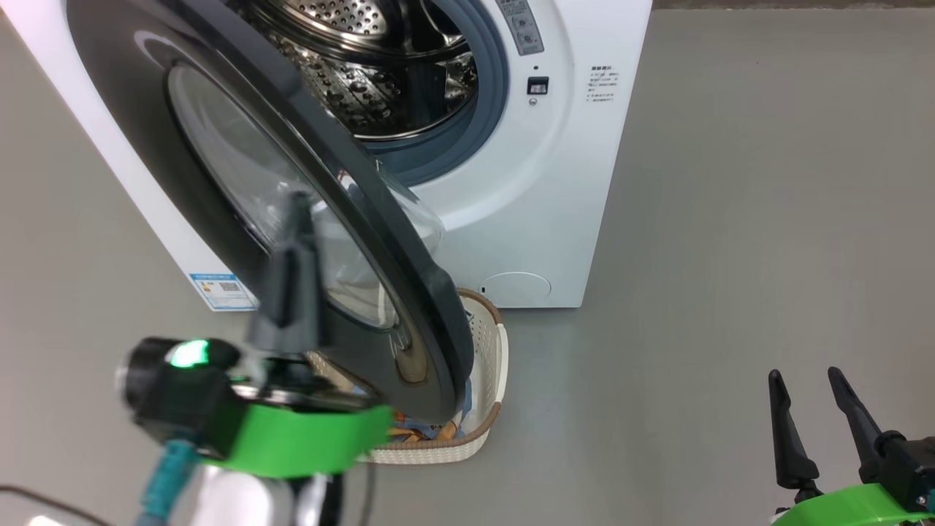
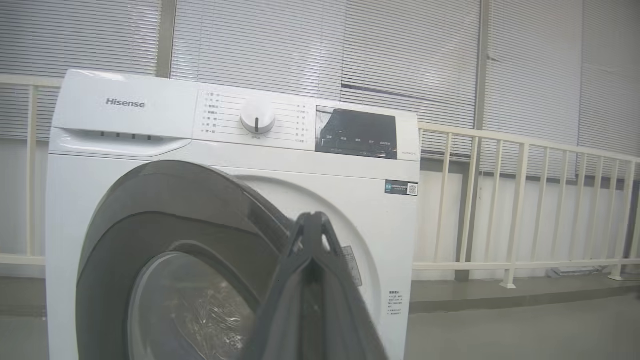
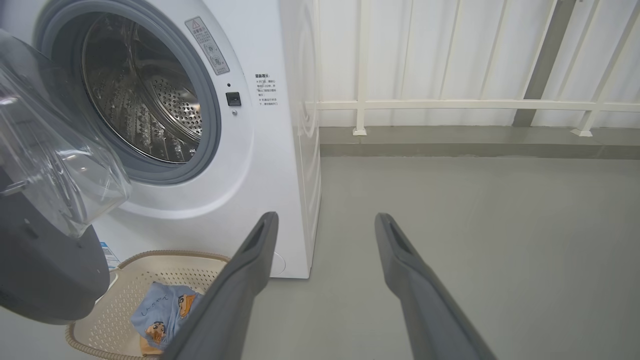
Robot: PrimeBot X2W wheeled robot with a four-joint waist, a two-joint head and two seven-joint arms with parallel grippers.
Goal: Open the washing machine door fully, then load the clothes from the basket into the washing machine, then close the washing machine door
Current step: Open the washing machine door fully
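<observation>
Clothes [image 1: 413, 432] in light blue and orange peeked from the basket [image 1: 488, 365] in the head view. The basket sat on the grey floor [image 1: 730, 256], just in front of the washing machine [image 1: 555, 183] and partly under the lower edge of the washing machine door [image 1: 219, 146]. The door stood partly swung out, with the steel drum [image 1: 365, 80] showing behind it. The left gripper [image 1: 292, 241] was raised in front of the door's glass, its fingers closed together on nothing visible; whether it touched the door could not be told. The right gripper [image 1: 818, 416] sat at the lower right over bare floor, fingers spread and empty. In the left wrist view, the pressed-together fingers rose before the door's black rim, below a white dial [image 2: 257, 117] and a dark display [image 2: 356, 132], with a cream railing [image 2: 525, 200] to one side. In the right wrist view, the parted fingers framed the floor beside the machine; the door's clear glass bowl [image 3: 50, 150] bulged toward the drum opening and its grey-blue gasket [image 3: 212, 115], and the cartoon-printed fabric lay inside the basket below.
</observation>
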